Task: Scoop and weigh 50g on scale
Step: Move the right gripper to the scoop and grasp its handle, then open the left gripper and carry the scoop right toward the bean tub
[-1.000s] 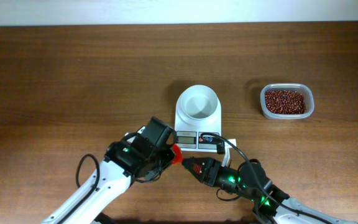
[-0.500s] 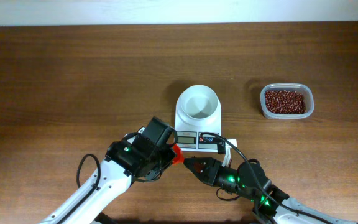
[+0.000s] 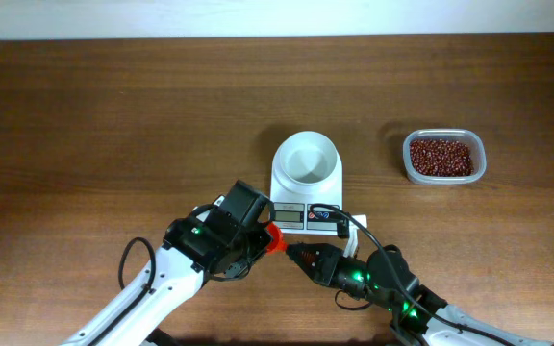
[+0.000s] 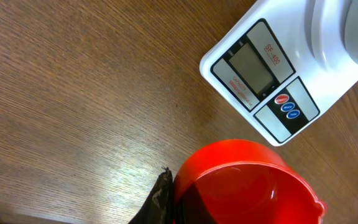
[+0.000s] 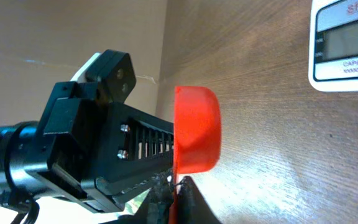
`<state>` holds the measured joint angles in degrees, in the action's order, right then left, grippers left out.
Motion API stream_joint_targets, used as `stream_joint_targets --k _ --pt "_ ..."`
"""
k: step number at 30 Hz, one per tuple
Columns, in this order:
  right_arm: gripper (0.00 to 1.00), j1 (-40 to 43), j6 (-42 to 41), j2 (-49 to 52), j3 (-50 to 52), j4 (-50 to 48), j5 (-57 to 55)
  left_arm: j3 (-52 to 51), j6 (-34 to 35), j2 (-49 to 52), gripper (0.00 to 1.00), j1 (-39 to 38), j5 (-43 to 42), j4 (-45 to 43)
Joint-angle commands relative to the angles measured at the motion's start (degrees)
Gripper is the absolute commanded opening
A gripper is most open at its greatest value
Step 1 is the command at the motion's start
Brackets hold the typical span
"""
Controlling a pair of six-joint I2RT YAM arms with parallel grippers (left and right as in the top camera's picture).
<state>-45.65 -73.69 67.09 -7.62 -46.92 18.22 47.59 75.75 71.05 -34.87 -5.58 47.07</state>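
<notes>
Overhead, and the left hand (image 3: pixel 264 240) is pinched narrow on the red scoop (image 3: pixel 274 237), holding it just off the near edge of the scale (image 3: pixel 306 217). Right hand (image 3: pixel 291 253) points in from the lower right and meets that same scoop nose to nose with the left. Its fingers are drawn almost fully together.

On the right wrist view the scoop sits side-on, with the right fingertips (image 5: pixel 166 202) clamped thin at its lower edge. The left hand's black body is right behind it. Over on the left wrist view you see down into the scoop's glossy red bowl, one dark finger (image 4: pixel 160 196) alongside its rim. The scoop is clear of the tabletop (image 3: pixel 113 115).

Moving outward, the scale stands mid-tabletop with its display and red and blue buttons facing the arms. The white bowl (image 3: pixel 306 159) sits on its far half. Well apart on the right, the beans (image 3: pixel 440 157) lie heaped in a clear tub (image 3: pixel 480 163), dark red-brown.
</notes>
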Motion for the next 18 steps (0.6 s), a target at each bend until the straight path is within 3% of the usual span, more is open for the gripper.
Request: stream_joint_targets --k 1,4,6,13,18 --pt "0.04 -0.59 0.13 -0.07 -0.76 1.84 1.01 0.87 0.76 0.42 0.05 -0.24 1.09 -0.28" --pt "0.04 -0.57 2.82 -0.07 -0.76 3.52 0.07 0.87 0.76 0.42 0.27 -0.24 1.09 -0.26" --pt "0.04 -0.57 7.67 -0.07 -0.76 5.99 -3.32 0.9 0.76 0.42 0.33 -0.24 1.11 -0.26" --pt "0.04 -0.37 16.55 -1.38 -0.76 9.66 -3.91 0.87 0.74 0.42 0.45 -0.24 3.08 0.42" --pt "0.04 4.92 19.08 -12.37 -0.79 24.3 -1.79 0.87 0.76 0.42 0.49 -0.24 4.11 0.35"
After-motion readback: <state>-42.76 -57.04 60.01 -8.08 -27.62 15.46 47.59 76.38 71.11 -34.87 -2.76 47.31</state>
